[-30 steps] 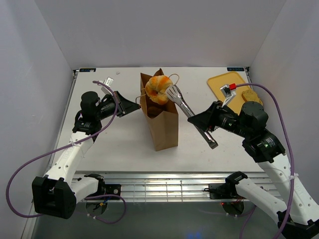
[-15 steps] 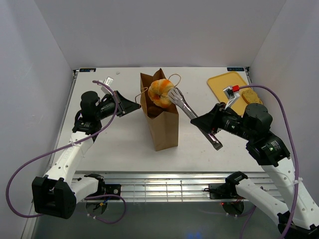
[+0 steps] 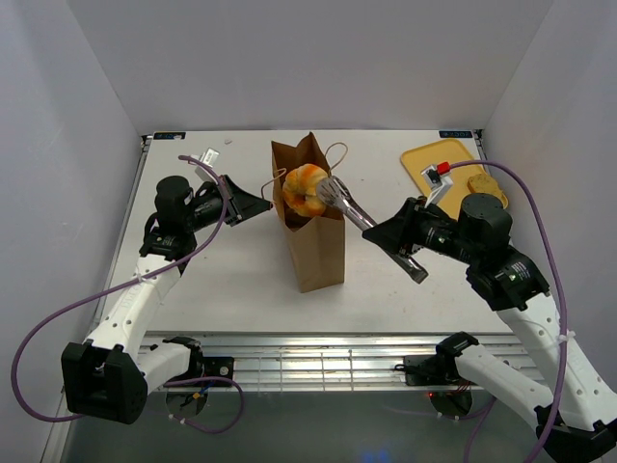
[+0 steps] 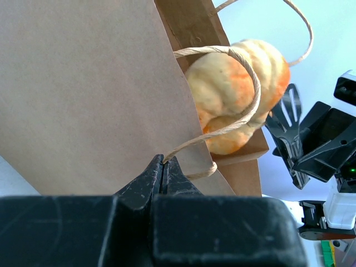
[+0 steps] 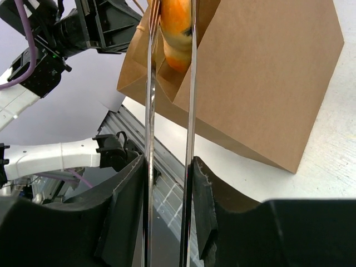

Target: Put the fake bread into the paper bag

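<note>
over paper bag (image 3: 318, 253), tongs (image 3: 353, 206) pinch roll (image 3: 305, 190); yellow tray (image 3: 426, 160) right

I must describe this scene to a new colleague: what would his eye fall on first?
First, the orange-golden roll, gripped by metal tongs at the open mouth of the brown paper bag in the middle. The right gripper clamps the tongs; the left gripper is shut on the bag's twisted handle.

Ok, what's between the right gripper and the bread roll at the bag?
Only the metal tongs the right gripper holds, reaching the bread roll above the paper bag; see the top view.
</note>
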Available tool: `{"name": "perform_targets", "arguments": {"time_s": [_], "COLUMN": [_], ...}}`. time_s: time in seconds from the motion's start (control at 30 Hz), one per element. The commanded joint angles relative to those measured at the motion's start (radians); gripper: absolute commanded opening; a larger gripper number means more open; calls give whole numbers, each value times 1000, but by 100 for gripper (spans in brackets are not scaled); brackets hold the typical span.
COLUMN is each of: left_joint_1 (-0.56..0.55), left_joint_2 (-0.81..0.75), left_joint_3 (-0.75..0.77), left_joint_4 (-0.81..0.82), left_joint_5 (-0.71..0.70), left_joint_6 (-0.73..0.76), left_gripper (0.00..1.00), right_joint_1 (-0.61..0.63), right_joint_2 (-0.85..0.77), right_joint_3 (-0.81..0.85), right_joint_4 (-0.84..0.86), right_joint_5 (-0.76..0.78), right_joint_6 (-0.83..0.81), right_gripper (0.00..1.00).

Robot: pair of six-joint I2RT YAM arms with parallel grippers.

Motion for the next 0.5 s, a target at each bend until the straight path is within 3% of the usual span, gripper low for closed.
{"name": "perform_targets", "arguments": {"time_s": [0.0,0.1,0.47], "left_joint_1": [-4,-4,-4], "left_joint_2": [-27,-27,-25], "left_joint_3": [33,33,27], "left_joint_4": [-21,-21,-15], "left_joint_5": [8,10,10], "left_joint_6": [8,6,6], "left_gripper": [0,0,0], "right_joint_1": [3,5,3], "right_joint_2": [-15,-19,-1], "right_joint_3": [24,32,104], "right_joint_4": [68,56,73], "right_joint_5": [26,41,58], "right_joint_6": [-22,-27,-12], "right_gripper": [43,48,47]}}
